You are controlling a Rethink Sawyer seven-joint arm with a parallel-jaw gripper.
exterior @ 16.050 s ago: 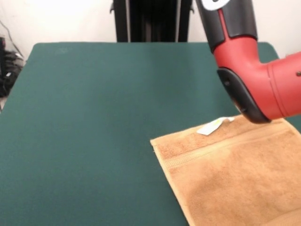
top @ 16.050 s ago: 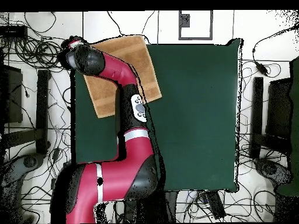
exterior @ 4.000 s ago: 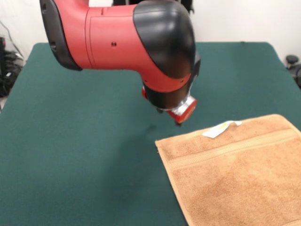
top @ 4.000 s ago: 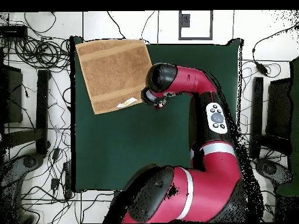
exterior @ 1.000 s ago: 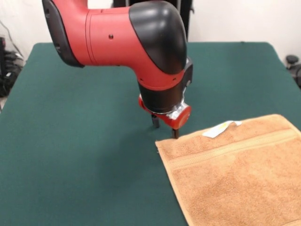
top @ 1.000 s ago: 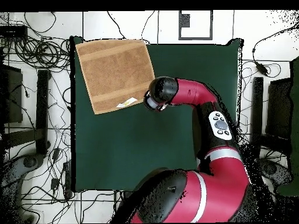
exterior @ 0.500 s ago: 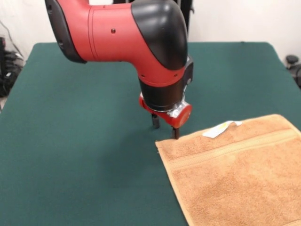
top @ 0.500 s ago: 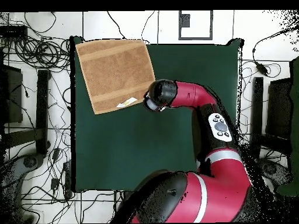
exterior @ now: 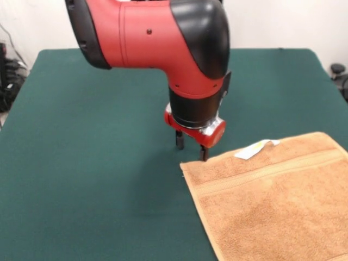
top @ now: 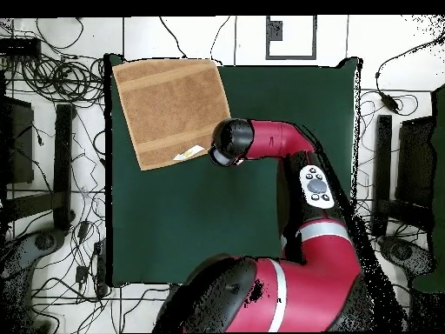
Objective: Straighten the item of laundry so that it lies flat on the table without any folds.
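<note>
The item of laundry, a tan-orange towel with a woven band and a white label, lies spread at the near right of the green table. In the overhead view the item of laundry covers the table's top left corner and reaches past the table edge. My gripper stands open just above the cloth, one fingertip at the towel's far left hem and the other on the bare table. From overhead the arm's wrist hides the gripper.
Cables and dark stands lie on the floor around the table in the overhead view. My red arm crosses the table's middle right.
Since a second ago the gripper has shifted slightly toward the towel's hem and stayed low and open. The towel has not moved.
</note>
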